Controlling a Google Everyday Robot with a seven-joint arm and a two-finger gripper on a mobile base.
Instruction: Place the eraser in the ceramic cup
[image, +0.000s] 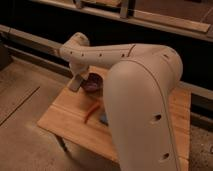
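Observation:
My gripper is the grey tip at the end of the white arm. It hangs shut over the table's far left part, just left of the dark purple-brown bowl, and I see nothing held in it. A sliver of the blue-grey eraser lies flat on the wooden table, mostly covered by my arm's big white link. The ceramic cup is hidden behind the arm.
A slim red chili-shaped thing lies on the table between the bowl and the eraser. My bulky arm blocks the table's middle and right. A dark wall with a rail runs behind the table; bare floor lies to the left.

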